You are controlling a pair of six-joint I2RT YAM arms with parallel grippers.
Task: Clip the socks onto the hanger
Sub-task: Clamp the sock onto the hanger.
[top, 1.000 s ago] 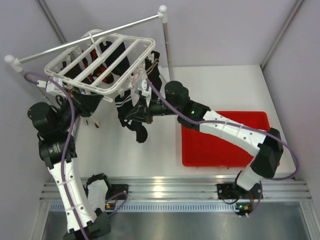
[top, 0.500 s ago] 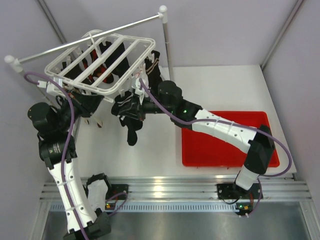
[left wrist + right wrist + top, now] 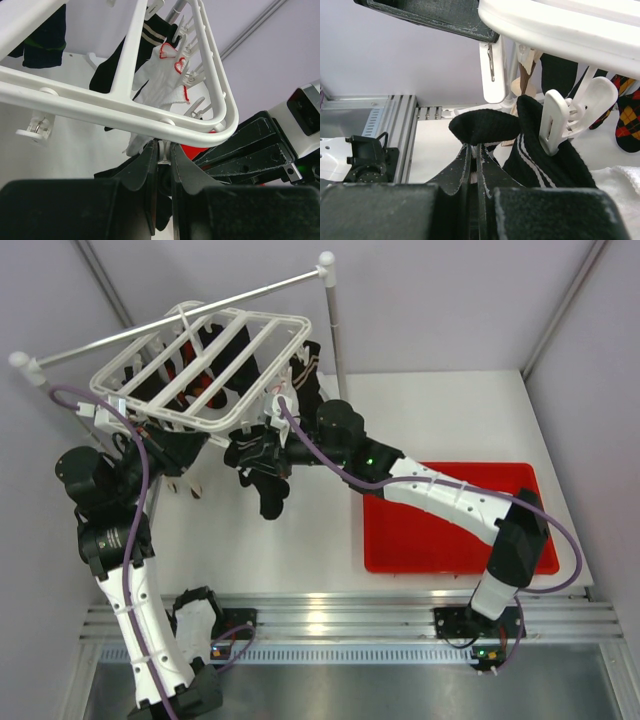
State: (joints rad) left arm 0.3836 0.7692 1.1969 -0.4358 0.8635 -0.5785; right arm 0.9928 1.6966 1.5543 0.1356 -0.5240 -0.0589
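Observation:
The white hanger [image 3: 200, 365] hangs from the grey rail at the upper left, with several socks clipped under it. My right gripper [image 3: 262, 455] is shut on the cuff of a black sock [image 3: 485, 127] with white stripes and holds it just below the hanger's near corner [image 3: 570, 25]. The sock's foot dangles in the top view [image 3: 272, 498]. The other side of the sock's cuff hangs in a white clip [image 3: 570, 115]. My left gripper [image 3: 163, 152] is shut on a small white clip [image 3: 163, 150] under the hanger's rounded corner [image 3: 220, 132].
A red tray [image 3: 450, 520] lies on the table at the right. The grey rail stand's post [image 3: 330, 320] rises behind the hanger. A white sock with red trim [image 3: 162, 80] and dark socks hang under the slats.
My right gripper has moved left and up with the black sock, closer under the hanger's near corner. The sock's foot has swung. The left arm has barely moved.

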